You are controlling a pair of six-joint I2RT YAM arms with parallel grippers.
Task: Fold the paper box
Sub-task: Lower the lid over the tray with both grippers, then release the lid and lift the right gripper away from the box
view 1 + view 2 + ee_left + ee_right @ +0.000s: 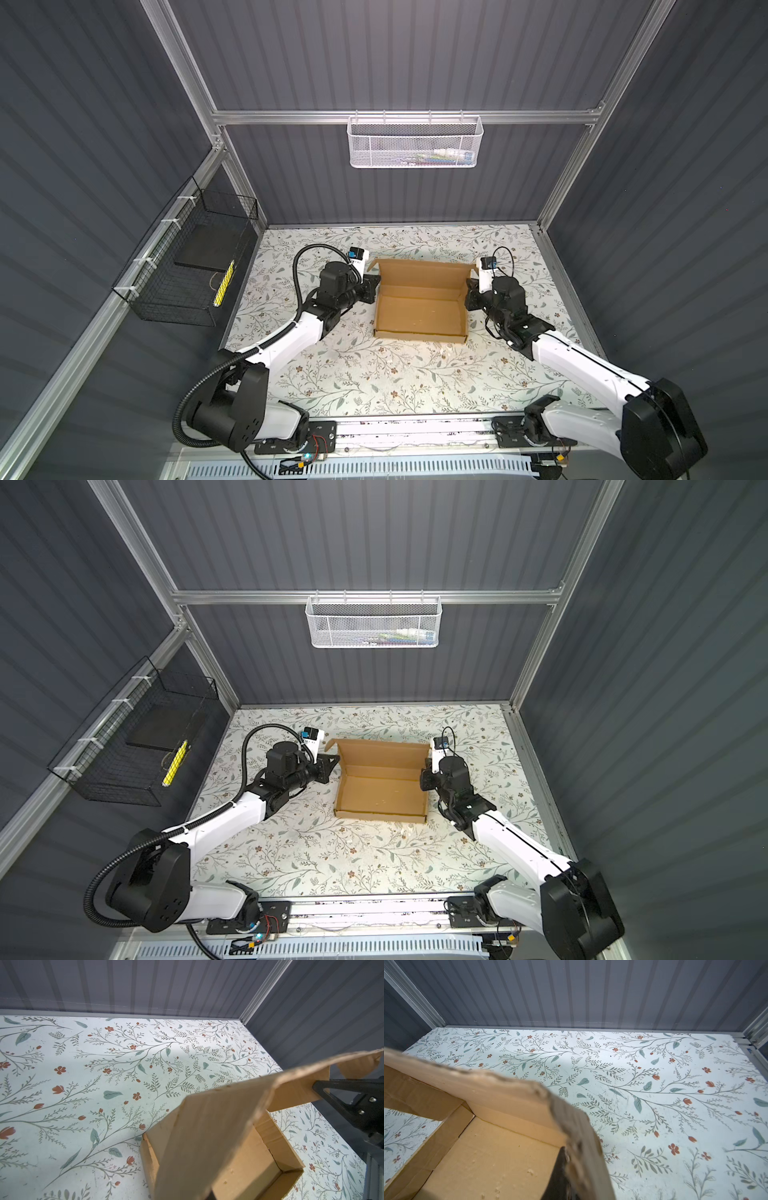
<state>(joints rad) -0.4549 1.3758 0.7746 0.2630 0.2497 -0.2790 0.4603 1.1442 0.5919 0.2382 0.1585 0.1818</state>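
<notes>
On table [374, 374] | paper box [419, 311] | left hand [376, 279], right hand [468, 284] pinch lid [419, 272]

Paper box [483, 1159] wholly in frame

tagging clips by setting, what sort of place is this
Most likely a lab robot cell, not a home: ribbed grey walls on an aluminium frame, the left arm and right arm mounted on a front rail, and a paper box on the floral table.
</notes>
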